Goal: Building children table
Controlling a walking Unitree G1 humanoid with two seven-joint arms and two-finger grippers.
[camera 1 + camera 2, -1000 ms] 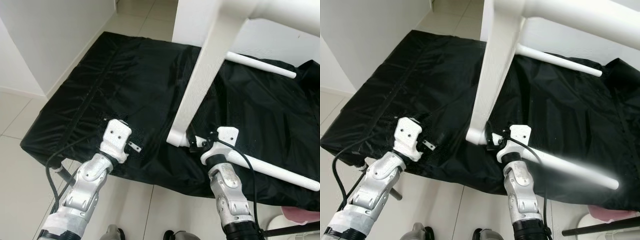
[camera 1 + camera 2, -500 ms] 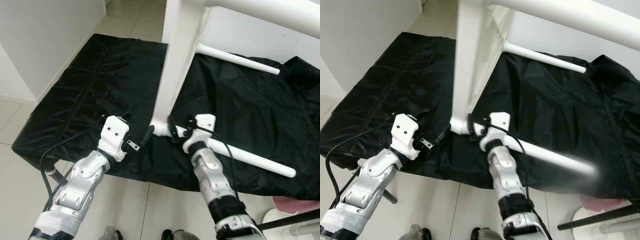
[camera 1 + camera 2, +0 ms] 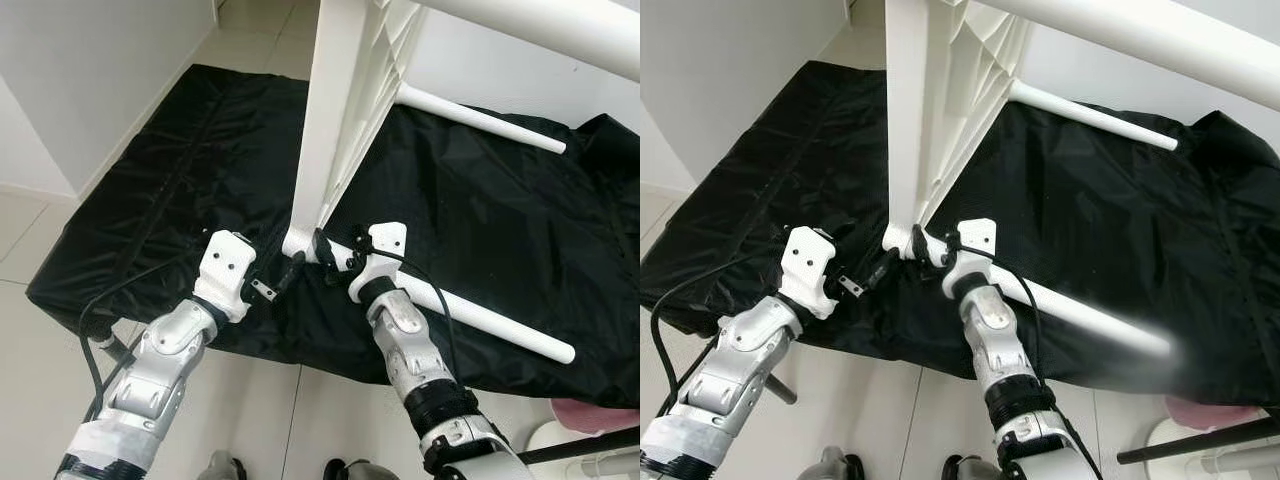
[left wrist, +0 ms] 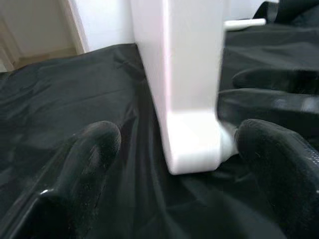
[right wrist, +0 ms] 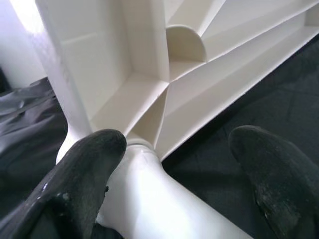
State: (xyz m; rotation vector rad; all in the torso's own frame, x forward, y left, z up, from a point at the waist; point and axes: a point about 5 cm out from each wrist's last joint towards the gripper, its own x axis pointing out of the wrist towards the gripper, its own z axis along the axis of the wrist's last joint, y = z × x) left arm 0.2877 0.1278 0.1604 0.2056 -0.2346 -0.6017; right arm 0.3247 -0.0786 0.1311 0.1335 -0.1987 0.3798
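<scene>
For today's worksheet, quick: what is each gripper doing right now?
Left gripper: open, fingers either side of the tabletop corner, not holding it.
Right gripper: open around the leg at the same corner.

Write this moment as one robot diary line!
left gripper: open at tabletop corner | right gripper: open around white leg | black cover beneath

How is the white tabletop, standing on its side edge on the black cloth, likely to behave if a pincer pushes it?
The white tabletop stands on its side edge on the black cloth, so it would probably tip easily. Its ribbed, hollow underside suggests stiff, fairly light plastic. The cloth looks slick and wrinkled, so the corner may slide between the left pincer and right pincer.
</scene>
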